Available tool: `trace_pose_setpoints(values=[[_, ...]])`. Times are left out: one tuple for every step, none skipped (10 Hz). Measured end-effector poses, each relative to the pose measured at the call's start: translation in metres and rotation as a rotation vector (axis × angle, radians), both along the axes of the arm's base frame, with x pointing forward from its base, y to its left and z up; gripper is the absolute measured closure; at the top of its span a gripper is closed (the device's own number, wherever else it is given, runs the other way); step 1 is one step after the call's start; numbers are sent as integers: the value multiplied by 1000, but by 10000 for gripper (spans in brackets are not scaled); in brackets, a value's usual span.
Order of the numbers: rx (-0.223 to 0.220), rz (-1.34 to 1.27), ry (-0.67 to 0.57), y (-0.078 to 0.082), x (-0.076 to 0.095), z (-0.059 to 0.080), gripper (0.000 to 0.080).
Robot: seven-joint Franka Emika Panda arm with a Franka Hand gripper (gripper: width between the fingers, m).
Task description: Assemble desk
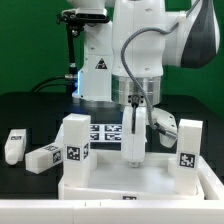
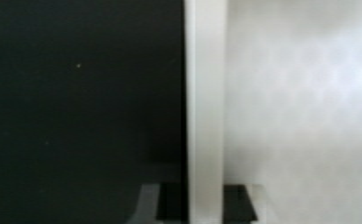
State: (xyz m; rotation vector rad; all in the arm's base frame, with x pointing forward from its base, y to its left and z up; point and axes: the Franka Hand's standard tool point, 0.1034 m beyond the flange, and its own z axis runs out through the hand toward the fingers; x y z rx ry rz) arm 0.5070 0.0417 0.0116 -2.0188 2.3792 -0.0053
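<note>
We see the pincer clamped on the thin rim of the top, lying foremost on the bench, and fear a tug could slip it free or topple the legs.

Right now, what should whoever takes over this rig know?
Gripper: shut, apparently on the back rim of the top.
Two legs stand upright at its front corners; whether they are seated, I cannot tell.
Two loose legs lie on the table, at the exterior view's left.
Done: nothing confirmed. Left: fit the loose legs and check the standing ones.
</note>
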Motion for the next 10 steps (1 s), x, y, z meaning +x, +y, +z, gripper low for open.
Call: trace_pose_setpoints(values=[[8,3,5,0,0,5,756],[24,5,10,0,1,15,756],[31,27,20,0,2,25,756],[42,38,22,5,3,35,756],[45,84,25,11,2,39,756],[39,225,32,9,-1,36,755],[38,282,31,9,-1,35,755],[38,330,31,9,-2,34,755],[43,441,49,7,-5,35,753],[60,543,89,4,-9,42,753]])
